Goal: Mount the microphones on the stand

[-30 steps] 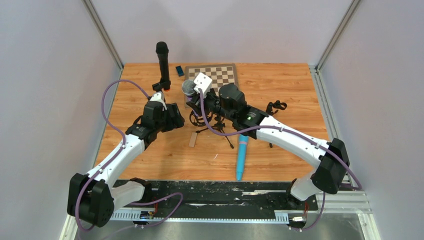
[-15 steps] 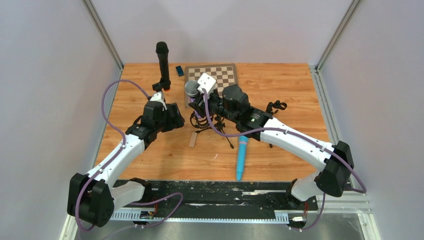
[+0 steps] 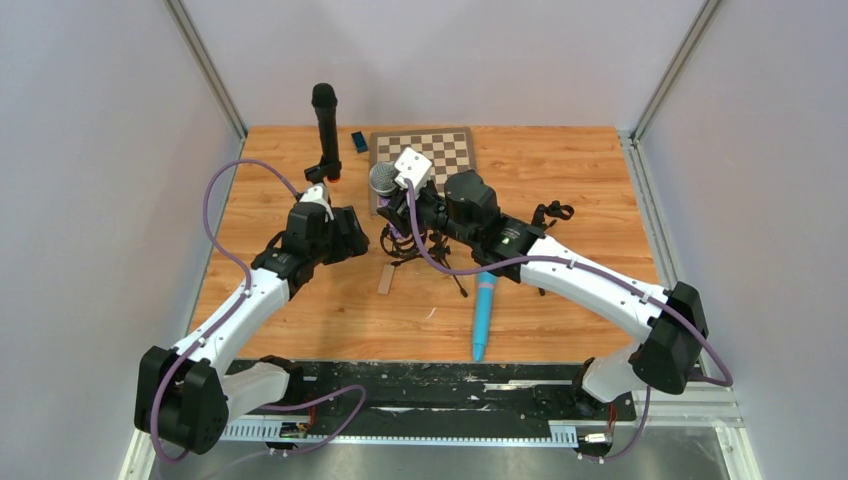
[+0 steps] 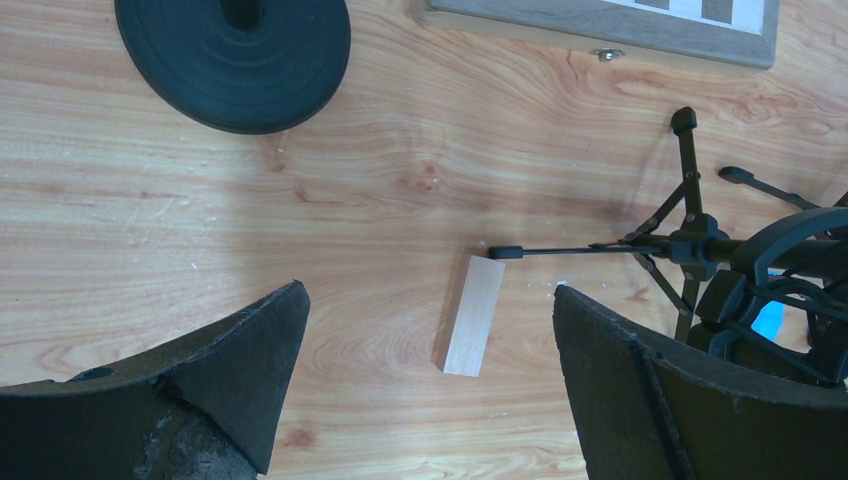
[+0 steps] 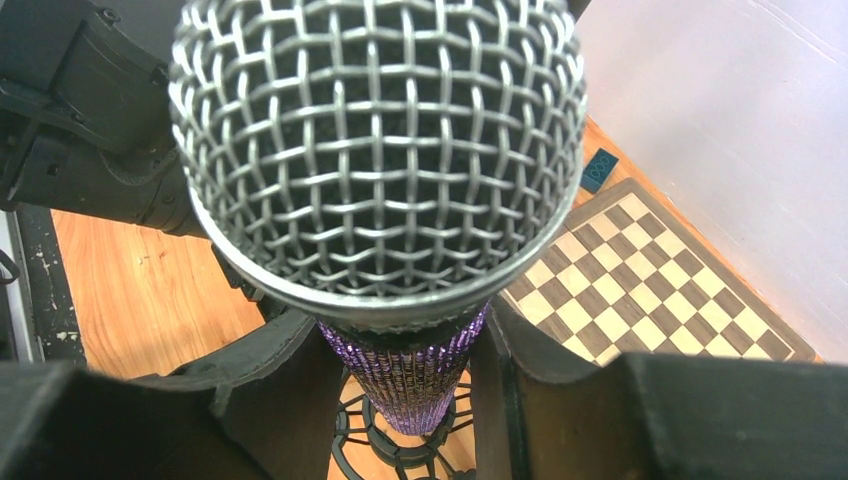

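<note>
Fingers [image 5: 275, 385] of the right gripper [image 3: 405, 200] are clenched on the purple microphone [image 5: 380, 150], holding it upright with its silver grille on top and its tail just above the clip ring of a black tripod stand [image 3: 420, 245]. The left gripper [image 4: 430, 298] hangs released and holds nothing, low over the wooden table [image 3: 560, 180], near the tripod's feet. A chessboard [image 3: 425, 150] lies at the far side. Of the other 2 microphones, the long black microphone [image 3: 325, 125] stands upright on a round base at the far left, and the light blue microphone [image 3: 484, 315] lies flat near the front edge. A small wooden block [image 4: 474, 315] lies between the left fingers in the wrist view. The step likely needs the tail centred over the clip and a straight, slow push down. The light tripod may tip, so the free left gripper could brace a leg. Compared with 1 second earlier, the right arm has shifted slightly rightward with the microphone. The left arm and the other microphones have not moved.
</note>
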You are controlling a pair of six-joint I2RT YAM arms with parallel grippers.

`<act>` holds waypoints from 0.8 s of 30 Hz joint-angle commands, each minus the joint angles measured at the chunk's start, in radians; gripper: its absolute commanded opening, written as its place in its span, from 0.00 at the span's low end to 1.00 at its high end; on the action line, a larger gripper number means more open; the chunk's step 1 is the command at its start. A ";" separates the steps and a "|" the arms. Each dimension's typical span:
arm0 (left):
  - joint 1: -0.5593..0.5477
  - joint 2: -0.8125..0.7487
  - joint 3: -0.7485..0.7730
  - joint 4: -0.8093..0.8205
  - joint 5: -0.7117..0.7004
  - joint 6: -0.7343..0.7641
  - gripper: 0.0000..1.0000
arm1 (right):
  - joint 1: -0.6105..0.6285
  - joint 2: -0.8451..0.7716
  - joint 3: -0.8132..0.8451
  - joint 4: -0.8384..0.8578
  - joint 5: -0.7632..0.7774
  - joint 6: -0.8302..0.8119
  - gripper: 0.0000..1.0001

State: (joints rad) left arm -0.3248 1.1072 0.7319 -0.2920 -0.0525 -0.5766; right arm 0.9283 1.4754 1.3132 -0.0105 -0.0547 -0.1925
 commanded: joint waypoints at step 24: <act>0.004 -0.005 0.015 0.004 -0.014 0.003 1.00 | 0.001 -0.076 -0.002 -0.053 -0.107 -0.021 0.00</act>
State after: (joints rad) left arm -0.3248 1.1072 0.7319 -0.2955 -0.0532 -0.5766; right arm 0.9283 1.4151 1.2701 -0.0471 -0.1661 -0.2264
